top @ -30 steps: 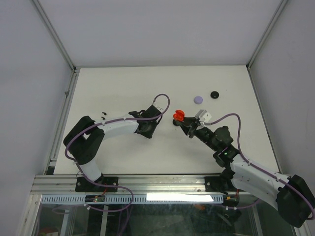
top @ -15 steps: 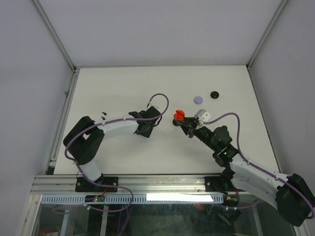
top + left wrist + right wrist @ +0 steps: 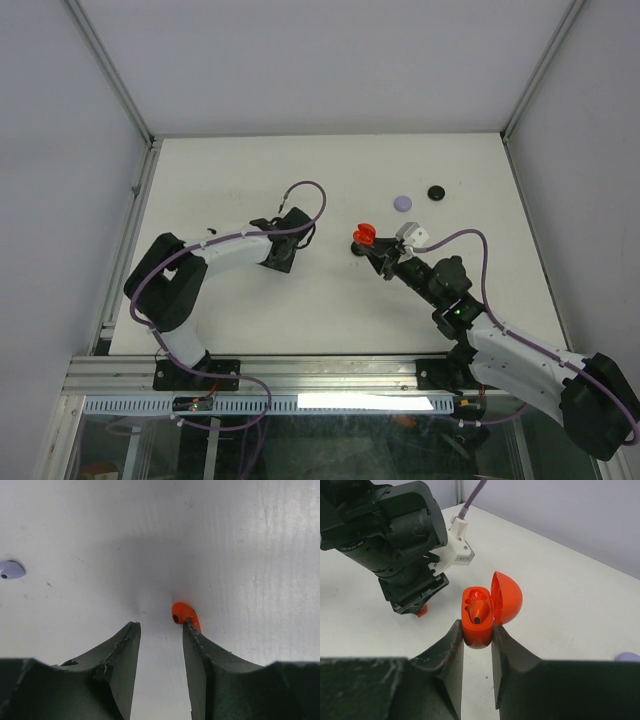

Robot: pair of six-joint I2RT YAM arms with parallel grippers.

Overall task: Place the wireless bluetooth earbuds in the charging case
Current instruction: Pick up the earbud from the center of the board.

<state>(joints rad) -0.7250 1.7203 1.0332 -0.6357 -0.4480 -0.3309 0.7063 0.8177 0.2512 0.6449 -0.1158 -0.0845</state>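
My right gripper (image 3: 477,630) is shut on the orange charging case (image 3: 479,622) and holds it upright with its lid (image 3: 507,597) open. One orange earbud (image 3: 477,611) sits in a slot of the case. The case also shows in the top view (image 3: 364,237). A second orange earbud (image 3: 182,615) lies on the table, touching the tip of my left gripper's right finger. It shows under that gripper in the right wrist view (image 3: 422,612). My left gripper (image 3: 160,626) is open and holds nothing. It stands left of the case (image 3: 281,256).
A lavender disc (image 3: 403,202) and a black disc (image 3: 435,192) lie behind the case. A small lavender object (image 3: 11,569) shows at the left of the left wrist view. Small black bits (image 3: 210,236) lie at the table's left.
My left arm has swung left, away from the case. The right arm and the case have not moved.
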